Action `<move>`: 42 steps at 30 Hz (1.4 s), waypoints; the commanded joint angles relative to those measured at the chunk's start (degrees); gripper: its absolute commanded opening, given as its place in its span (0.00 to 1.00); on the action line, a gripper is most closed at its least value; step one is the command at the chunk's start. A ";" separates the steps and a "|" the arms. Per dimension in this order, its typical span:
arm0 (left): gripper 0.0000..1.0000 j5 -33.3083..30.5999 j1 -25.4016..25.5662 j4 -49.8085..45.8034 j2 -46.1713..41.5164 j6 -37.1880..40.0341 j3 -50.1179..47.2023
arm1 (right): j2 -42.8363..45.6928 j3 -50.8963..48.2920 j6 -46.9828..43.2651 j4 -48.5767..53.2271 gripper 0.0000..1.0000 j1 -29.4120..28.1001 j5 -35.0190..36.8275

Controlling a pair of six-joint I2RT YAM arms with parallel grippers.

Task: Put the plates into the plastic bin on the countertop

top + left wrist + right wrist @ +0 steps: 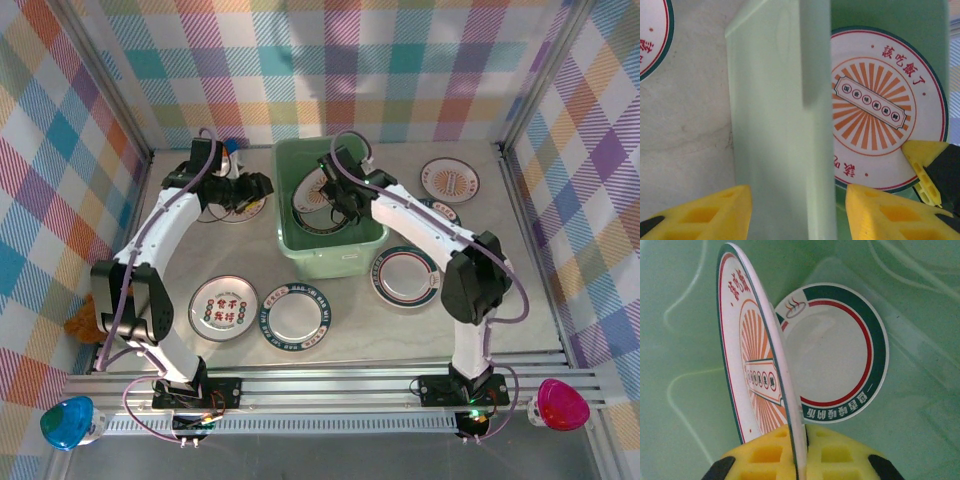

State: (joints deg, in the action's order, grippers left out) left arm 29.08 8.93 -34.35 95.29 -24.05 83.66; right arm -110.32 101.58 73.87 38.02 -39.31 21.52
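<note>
The mint-green plastic bin [352, 255] stands mid-countertop. Inside it, my right gripper [802, 445] is shut on the rim of a plate with an orange sunburst [752, 355], holding it on edge above a teal-rimmed plate [840, 350] that lies flat on the bin floor. From above, the right gripper [340, 195] is over the bin's far half. My left gripper [797, 215] is open, its yellow fingers [715, 212] just outside the bin's left wall [785, 125]. The held sunburst plate [885, 110] shows beyond that wall.
Loose plates lie on the countertop [360, 325]: one with red characters [223, 309], a teal-rimmed one [297, 316], another teal-rimmed one [405, 275], a sunburst one [449, 179], and one under the left gripper [240, 207]. Plaid walls and rails enclose the area.
</note>
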 commanded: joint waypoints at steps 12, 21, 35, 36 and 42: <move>0.42 -0.11 0.83 -1.14 3.22 3.82 -2.46 | -7.94 10.22 9.10 7.27 0.00 -0.15 1.46; 0.36 0.22 0.83 -2.19 4.82 4.62 -2.17 | -13.04 14.94 11.14 9.79 0.00 -0.15 1.01; 0.35 -0.87 1.00 -5.64 5.70 6.83 -0.16 | -13.76 9.60 15.27 4.21 0.00 -0.24 2.28; 0.34 -0.89 1.00 -5.64 5.78 6.83 -0.16 | -13.78 9.25 15.26 3.74 0.00 -0.24 2.42; 0.34 -1.03 1.35 -5.73 5.71 6.85 -0.20 | -14.13 6.53 15.09 0.29 0.00 -0.15 1.38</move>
State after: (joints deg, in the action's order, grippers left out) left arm 31.35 9.34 -34.48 97.78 -18.55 84.60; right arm -125.14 110.02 88.07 41.39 -39.35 22.52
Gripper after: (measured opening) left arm 0.339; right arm 0.081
